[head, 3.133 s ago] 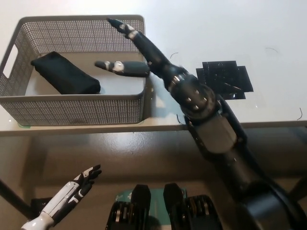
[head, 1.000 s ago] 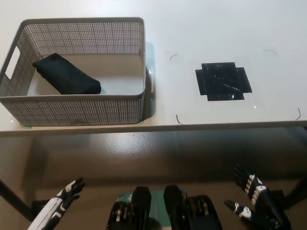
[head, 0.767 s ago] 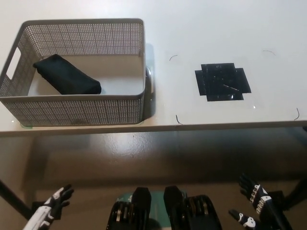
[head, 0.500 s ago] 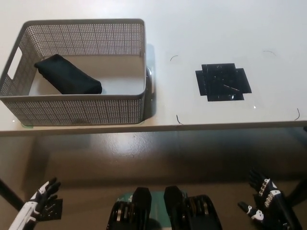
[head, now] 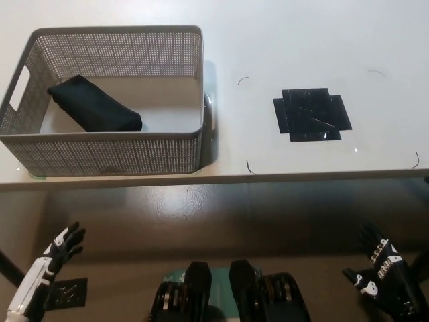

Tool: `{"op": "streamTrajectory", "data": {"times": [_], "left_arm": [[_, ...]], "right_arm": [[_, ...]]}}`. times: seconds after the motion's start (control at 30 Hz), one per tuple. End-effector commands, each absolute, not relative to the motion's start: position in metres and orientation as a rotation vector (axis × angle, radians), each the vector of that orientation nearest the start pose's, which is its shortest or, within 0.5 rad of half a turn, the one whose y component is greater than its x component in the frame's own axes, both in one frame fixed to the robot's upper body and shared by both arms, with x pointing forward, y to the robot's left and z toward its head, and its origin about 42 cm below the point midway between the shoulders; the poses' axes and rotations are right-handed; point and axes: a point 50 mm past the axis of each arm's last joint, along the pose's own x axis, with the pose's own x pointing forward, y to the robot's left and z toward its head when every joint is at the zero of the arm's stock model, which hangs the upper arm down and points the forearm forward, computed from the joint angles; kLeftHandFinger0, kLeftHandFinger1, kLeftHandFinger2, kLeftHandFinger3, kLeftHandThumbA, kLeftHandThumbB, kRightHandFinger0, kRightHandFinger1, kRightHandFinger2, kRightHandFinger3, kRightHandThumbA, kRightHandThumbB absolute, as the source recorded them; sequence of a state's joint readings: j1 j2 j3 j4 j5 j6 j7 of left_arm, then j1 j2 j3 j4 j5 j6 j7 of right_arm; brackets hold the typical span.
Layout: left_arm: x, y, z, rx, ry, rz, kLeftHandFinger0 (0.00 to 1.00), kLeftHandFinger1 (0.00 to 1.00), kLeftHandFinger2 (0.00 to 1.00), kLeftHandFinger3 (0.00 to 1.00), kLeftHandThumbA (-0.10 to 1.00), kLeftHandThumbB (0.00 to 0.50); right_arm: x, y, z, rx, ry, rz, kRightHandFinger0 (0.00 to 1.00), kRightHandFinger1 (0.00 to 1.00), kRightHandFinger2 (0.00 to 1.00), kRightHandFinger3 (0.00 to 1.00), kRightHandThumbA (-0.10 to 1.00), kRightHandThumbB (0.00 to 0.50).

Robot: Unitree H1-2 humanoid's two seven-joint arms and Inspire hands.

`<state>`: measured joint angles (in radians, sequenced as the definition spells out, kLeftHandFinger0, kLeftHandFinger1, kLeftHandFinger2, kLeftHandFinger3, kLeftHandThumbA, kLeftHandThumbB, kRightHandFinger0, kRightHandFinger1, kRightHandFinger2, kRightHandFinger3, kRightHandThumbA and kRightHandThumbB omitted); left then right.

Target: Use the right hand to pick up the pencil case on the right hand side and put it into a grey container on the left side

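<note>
Right hand dropped lower, both hands in front of bench edge | right hand (head: 383, 268) fingers apart, empty | left hand (head: 47, 265) fingers apart, empty | pencil case (head: 94, 104) in grey container (head: 107, 153), far up-left of right hand

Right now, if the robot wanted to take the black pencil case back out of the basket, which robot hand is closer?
Probably the left robot hand. It hangs open in front of the table edge on the same side as the grey basket holding the pencil case. The right robot hand, also open, is far across at the other side.

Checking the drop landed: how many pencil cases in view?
1. The black pencil case lies inside the grey container, in its left half. None elsewhere on the table; the basket's near wall might hide something small.
</note>
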<state>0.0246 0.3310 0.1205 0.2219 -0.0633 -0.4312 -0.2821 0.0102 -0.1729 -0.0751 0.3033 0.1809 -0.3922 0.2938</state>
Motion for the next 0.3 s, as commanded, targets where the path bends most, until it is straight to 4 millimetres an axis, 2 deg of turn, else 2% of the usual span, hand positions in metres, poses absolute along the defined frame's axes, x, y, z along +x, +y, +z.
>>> {"op": "streamTrajectory", "data": {"times": [0.0,0.1,0.27], "left_arm": [[0.2700,0.3532,0.0955,0.310,-0.237,-0.151,1.00,1.00,1.00,1.00,1.00,0.335],[0.2716,0.3523,0.0979,0.304,-0.248,-0.146,1.00,1.00,1.00,1.00,1.00,0.322],[0.2694,0.3544,0.0991,0.305,-0.251,-0.136,1.00,1.00,1.00,1.00,1.00,0.323]], "right_arm": [[0.2735,-0.2898,0.0619,-0.007,-0.212,0.137,1.00,1.00,1.00,1.00,1.00,0.346],[0.2751,-0.2894,0.0642,-0.006,-0.219,0.137,1.00,1.00,1.00,1.00,1.00,0.333],[0.2754,-0.2884,0.0659,-0.012,-0.221,0.143,1.00,1.00,1.00,1.00,1.00,0.345]]}}
